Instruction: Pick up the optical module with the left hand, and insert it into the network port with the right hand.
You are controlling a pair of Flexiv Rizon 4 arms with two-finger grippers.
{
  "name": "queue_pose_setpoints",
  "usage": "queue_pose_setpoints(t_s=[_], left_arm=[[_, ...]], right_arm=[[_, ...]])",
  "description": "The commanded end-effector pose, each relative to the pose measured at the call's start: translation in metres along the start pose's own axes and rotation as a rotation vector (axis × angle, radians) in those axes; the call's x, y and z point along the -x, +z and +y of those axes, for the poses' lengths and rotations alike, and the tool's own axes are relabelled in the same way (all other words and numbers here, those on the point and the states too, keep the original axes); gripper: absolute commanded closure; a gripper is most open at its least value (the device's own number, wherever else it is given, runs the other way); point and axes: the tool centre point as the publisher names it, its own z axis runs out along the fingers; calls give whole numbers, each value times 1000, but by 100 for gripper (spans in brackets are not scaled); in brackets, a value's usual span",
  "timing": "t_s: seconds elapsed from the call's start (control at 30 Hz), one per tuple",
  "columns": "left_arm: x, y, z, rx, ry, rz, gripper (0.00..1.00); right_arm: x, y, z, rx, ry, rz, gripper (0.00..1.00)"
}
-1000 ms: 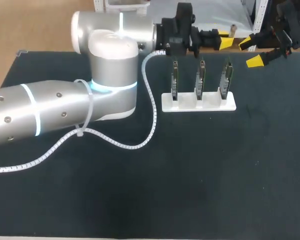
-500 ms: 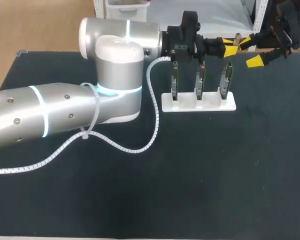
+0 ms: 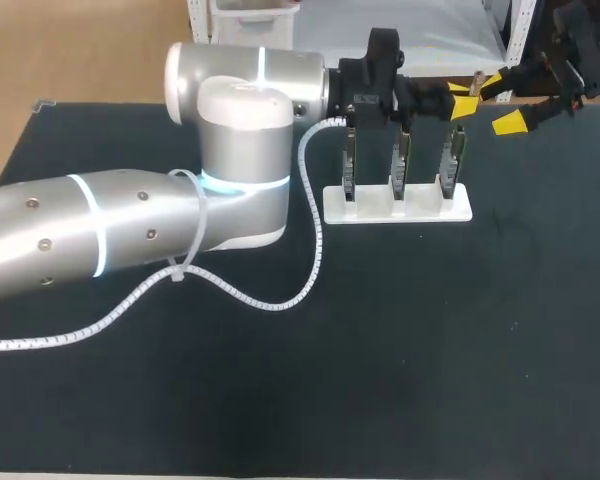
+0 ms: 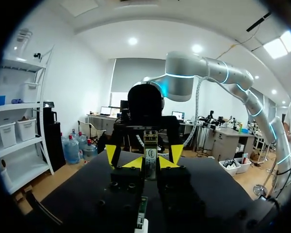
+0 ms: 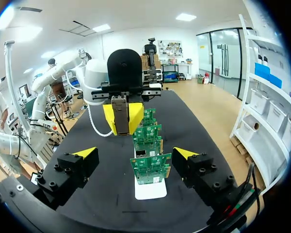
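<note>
- While the left gripper (image 3: 464, 100) hangs in the upper middle of the head view, just above the rightmost of three circuit boards (image 3: 401, 160), its yellow tips pinch the optical module (image 4: 149, 151) from both sides.
- The boards stand upright in a row in a white stand (image 3: 398, 210) on the dark table (image 3: 380, 350).
- The right gripper (image 3: 502, 103) sits in the upper right corner, fingers spread wide around nothing, facing the left gripper.
</note>
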Motion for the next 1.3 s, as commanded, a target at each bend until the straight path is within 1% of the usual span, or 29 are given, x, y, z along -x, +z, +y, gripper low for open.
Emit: queue_pose_setpoints(t_s=[0.03,0.43,0.57,0.9,1.0,1.17,1.2,1.3], left_arm=[[-2,4,4,1,0,-4,100],[-7,4,8,22,-14,-10,100],[-7,4,8,11,-22,-24,100],[-7,4,8,11,-22,-24,100],[-7,4,8,11,-22,-24,100],[-7,4,8,11,-22,-24,100],[-7,4,8,11,-22,-24,100],[-7,4,8,11,-22,-24,100]], right_arm=[[0,0,2,-4,-2,-1,0],[0,0,2,-4,-2,-1,0],[0,0,2,-4,-2,-1,0],[0,0,2,-4,-2,-1,0],[2,-4,1,-31,1,39,0],[12,-11,3,-45,-1,31,0],[15,-12,3,-58,-4,40,0],[22,-14,6,-45,-12,29,0]])
